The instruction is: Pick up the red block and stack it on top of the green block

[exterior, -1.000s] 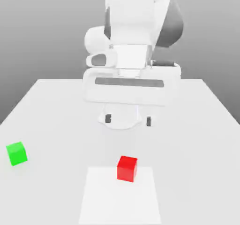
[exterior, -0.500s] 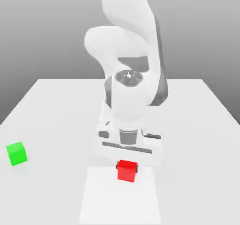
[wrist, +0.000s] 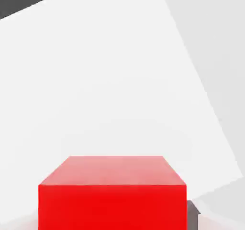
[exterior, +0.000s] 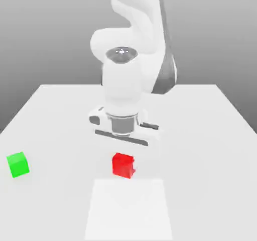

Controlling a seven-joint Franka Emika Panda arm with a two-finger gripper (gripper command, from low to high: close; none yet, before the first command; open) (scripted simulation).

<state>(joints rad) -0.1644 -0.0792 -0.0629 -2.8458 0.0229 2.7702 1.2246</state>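
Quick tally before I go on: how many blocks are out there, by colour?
Red block: 1, held in the tool
Green block: 1, on the table at the exterior view's left
Total: 2 blocks

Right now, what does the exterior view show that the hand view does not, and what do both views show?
Exterior view alone: the white arm reaching down, the gripper shut on the red block, the green block apart at the exterior view's left, and the whole table. Hand view alone: a close look at the red block's top face and a dark fingertip against its side. Both share the red block and the paler square patch on the table.
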